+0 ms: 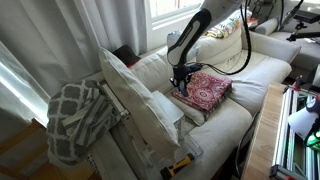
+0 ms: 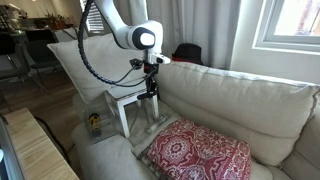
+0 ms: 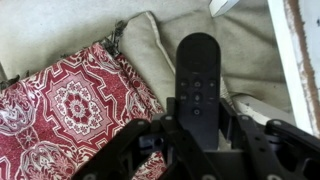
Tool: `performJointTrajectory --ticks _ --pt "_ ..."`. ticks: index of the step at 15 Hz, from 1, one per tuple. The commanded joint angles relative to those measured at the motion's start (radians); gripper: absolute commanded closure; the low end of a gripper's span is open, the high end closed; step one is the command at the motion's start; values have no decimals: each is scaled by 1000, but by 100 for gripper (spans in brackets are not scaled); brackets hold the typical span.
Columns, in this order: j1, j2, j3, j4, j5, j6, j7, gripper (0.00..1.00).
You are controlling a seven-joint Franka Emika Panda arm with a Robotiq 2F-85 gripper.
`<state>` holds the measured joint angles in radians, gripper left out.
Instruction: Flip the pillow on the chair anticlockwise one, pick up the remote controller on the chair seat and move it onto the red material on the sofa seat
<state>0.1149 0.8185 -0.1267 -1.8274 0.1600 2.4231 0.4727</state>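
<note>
Nearly there, the claw [image 3: 197,135] is clamped on the lower end of the remote [image 3: 197,70] and holds it in the air above the sofa [image 2: 245,100] seat, just beside the red cloth [image 3: 65,110] rather than over it, as the wrist view shows. The pillow [image 1: 128,88] stands on edge on the chair [image 1: 168,118], so the flip looks done, and the pick-up plainly is. What remains, by this reckoning, is a short shift sideways over the cloth, a lowering and a release. The remote is a slim, hard, dark oblong with a rounded top and rows of small matte buttons. The cloth is flat and thin, deep red with a fine pale medallion-and-flower pattern and a slightly rumpled edge. Beneath it the sofa's cream fabric is plump and softly creased, likely to give under weight. The pillow is a large, plain cream-white square, thick and soft at the edges. A grey-white lattice blanket [image 1: 75,115] hangs in folds just beside the pillow.
</note>
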Motion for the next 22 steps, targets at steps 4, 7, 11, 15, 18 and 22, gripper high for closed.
performJointTrajectory --ticks 4,7,11,15,18,22 --pt "-11 -1 8 -6 -2 10 4 58" --pt "-10 -3 9 -6 -1 10 6 58" --pt "-56 94 -32 134 -50 -154 -33 83" --pt "-115 224 -68 284 -155 -259 -167 83" --pt "-153 323 -68 384 -205 -279 -246 83" --pt "-184 455 -64 525 -225 -288 -293 83"
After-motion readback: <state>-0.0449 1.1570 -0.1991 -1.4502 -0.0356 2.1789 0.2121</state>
